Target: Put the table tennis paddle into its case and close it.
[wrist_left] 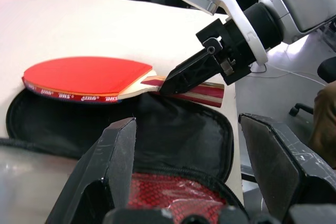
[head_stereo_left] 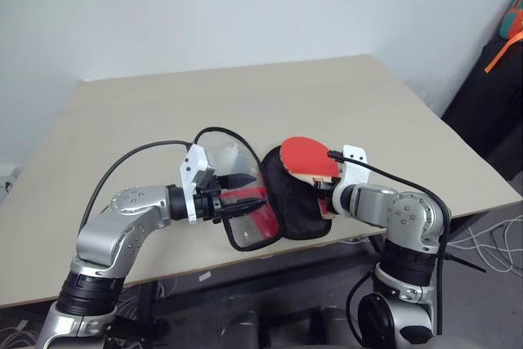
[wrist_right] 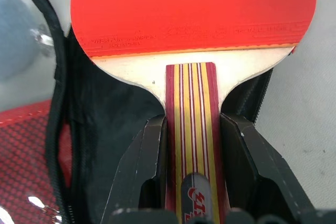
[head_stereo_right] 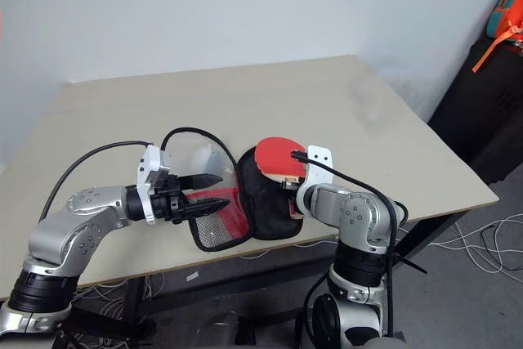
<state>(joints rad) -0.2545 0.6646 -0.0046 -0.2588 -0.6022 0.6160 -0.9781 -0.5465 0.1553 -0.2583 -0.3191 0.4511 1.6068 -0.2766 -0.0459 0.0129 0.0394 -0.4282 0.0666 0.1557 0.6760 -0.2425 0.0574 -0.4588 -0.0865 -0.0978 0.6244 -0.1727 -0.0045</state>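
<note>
The table tennis paddle (wrist_right: 194,9), red-faced with a striped wooden handle, hangs just above the open case, and my right gripper (wrist_right: 191,124) is shut on its handle. The case lies open near the table's front edge: the black half (head_stereo_left: 296,206) is under the paddle, and the clear half (head_stereo_left: 231,157) lies to the left. The red blade (head_stereo_left: 308,157) sticks out past the black half's far rim. My left gripper (head_stereo_left: 257,185) is open, level, with its fingers above the clear half and nothing between them.
The beige table (head_stereo_left: 163,112) stretches far and left of the case. Its front edge runs just below the case. A dark object with an orange strap (head_stereo_left: 511,30) stands off the table's right side, and cables (head_stereo_left: 490,243) lie on the floor there.
</note>
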